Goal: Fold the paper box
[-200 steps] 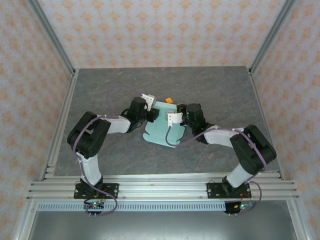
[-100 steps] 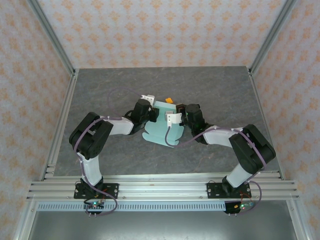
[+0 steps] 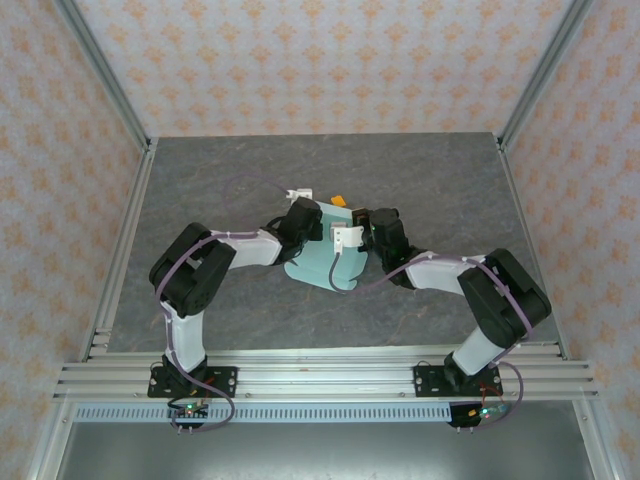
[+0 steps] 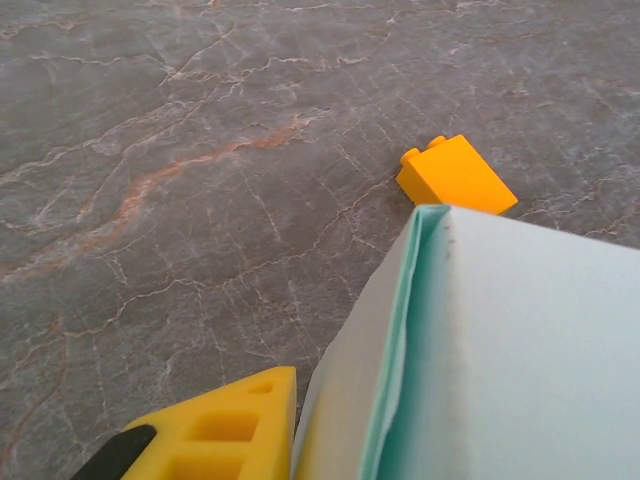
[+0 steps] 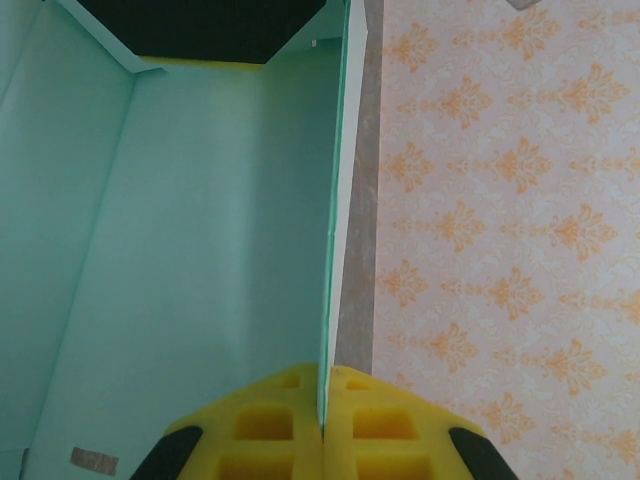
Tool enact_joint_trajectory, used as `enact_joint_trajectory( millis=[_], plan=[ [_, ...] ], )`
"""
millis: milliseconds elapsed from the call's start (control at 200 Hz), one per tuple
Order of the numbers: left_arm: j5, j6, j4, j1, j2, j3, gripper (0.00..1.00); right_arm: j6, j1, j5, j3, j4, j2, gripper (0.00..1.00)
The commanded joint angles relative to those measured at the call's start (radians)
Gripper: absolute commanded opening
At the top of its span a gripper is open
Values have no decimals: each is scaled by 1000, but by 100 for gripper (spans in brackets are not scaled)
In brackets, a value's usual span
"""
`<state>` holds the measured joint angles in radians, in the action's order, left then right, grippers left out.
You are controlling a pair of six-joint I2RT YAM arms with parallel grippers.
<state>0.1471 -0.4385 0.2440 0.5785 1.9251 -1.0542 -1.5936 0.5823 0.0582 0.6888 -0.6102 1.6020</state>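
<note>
Wide grey marbled bench (image 3: 200, 180) under everything, and both arms reach in over its middle. The left arm (image 3: 190, 275) bends in from the near-left, the right arm (image 3: 500, 295) from the near-right, wrists almost meeting.

Between them sits the paper box (image 3: 325, 265), pale mint card, around the centre of the bench and a little toward the far edge. Its rounded flap lies flat on the near side, and the far part is lifted into upright panels.

Right gripper (image 5: 323, 400): clenched, yellow pads pinched tight on the thin edge of one standing mint panel, the box's inner faces spreading away to the left of it in the right wrist view.

Left gripper (image 3: 308, 210): up against the box's left side. From its wrist camera one yellow finger pad (image 4: 230, 430) sits just beside a folded corner of card. Released or grasping, I can't tell.

Smallest of all, the orange block (image 4: 455, 175) lies on the bench just beyond the box's far corner.
</note>
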Motion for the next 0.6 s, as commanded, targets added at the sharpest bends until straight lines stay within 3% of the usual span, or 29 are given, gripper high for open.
enact_joint_trajectory(
  millis=[0, 215, 596],
  plan=[
    [235, -128, -135, -55, 45, -1, 18, 8, 8, 6, -6, 98, -23, 0],
    [284, -158, -104, -49, 22, 29, 16, 19, 8, -7, -2, 105, -25, 0],
    [122, -50, -12, -49, -3, 75, 34, 39, 6, -24, 18, 119, -21, 0]
  ],
)
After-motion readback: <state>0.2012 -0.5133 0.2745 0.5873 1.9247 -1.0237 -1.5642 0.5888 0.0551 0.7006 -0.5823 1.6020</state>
